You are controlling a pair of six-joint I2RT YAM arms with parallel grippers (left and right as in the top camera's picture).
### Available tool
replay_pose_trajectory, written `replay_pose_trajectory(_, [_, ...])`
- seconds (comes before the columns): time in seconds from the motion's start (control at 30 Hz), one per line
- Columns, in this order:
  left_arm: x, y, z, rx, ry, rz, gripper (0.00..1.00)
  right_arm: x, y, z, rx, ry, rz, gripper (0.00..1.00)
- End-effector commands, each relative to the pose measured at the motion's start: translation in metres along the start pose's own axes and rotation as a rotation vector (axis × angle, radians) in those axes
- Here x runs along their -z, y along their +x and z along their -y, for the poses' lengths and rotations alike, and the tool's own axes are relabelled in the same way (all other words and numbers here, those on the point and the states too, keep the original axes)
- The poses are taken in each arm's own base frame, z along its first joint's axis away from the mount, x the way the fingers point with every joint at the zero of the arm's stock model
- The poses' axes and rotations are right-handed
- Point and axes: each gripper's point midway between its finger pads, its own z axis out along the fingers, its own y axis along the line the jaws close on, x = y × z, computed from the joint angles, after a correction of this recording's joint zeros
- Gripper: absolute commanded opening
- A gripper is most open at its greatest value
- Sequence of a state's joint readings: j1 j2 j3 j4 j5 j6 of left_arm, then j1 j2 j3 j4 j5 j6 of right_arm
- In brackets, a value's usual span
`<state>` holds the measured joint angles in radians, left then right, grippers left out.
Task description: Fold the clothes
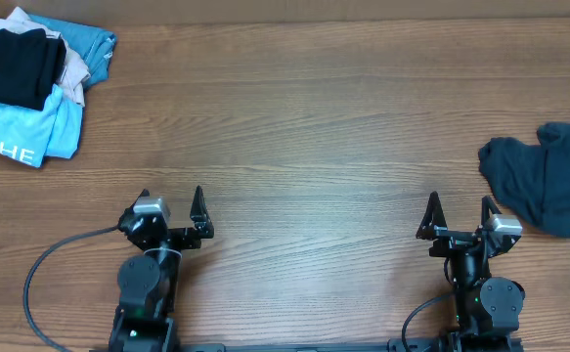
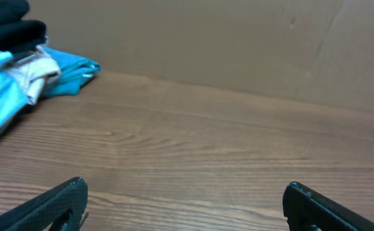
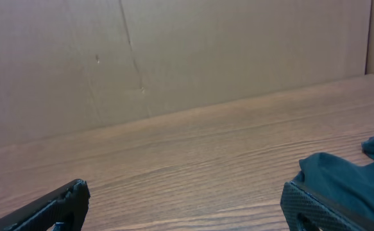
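Observation:
A crumpled dark blue garment lies at the table's right edge; it also shows at the right of the right wrist view. A pile of clothes, light blue, black and beige, sits at the far left; it shows in the left wrist view. My left gripper is open and empty near the front edge, its fingers wide apart in its wrist view. My right gripper is open and empty, just left of the dark garment, and shows in its wrist view.
The wooden table stretches between the two clothes heaps. A brown cardboard wall stands along the far side. A black cable loops at the front left beside the left arm.

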<state>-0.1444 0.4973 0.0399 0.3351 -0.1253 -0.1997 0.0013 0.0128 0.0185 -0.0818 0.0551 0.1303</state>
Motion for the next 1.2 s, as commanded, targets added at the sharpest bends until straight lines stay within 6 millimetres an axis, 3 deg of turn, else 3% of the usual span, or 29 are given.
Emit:
replay_pose_trajectory(0.0, [0.011, 0.002, -0.007, -0.018, -0.029, 0.028, 1.00, 0.000, 0.002, 0.000, 0.007, -0.004, 0.002, 1.00])
replay_pose_trajectory(0.27, [0.026, 0.020, -0.014, -0.064, -0.017, -0.041, 1.00, 0.000, 0.002, 0.000, 0.008, -0.004, 0.002, 1.00])
replay_pose_trajectory(0.53, [0.032, -0.005, -0.002, -0.143, 0.056, 0.069, 1.00, 0.000, 0.002, 0.000, 0.007, -0.004, 0.002, 1.00])
replay_pose_trajectory(1.17, [0.031, 0.001, -0.010, -0.148, 0.033, 0.043, 1.00, 0.000, 0.002, 0.000, 0.008, -0.004, 0.002, 1.00])
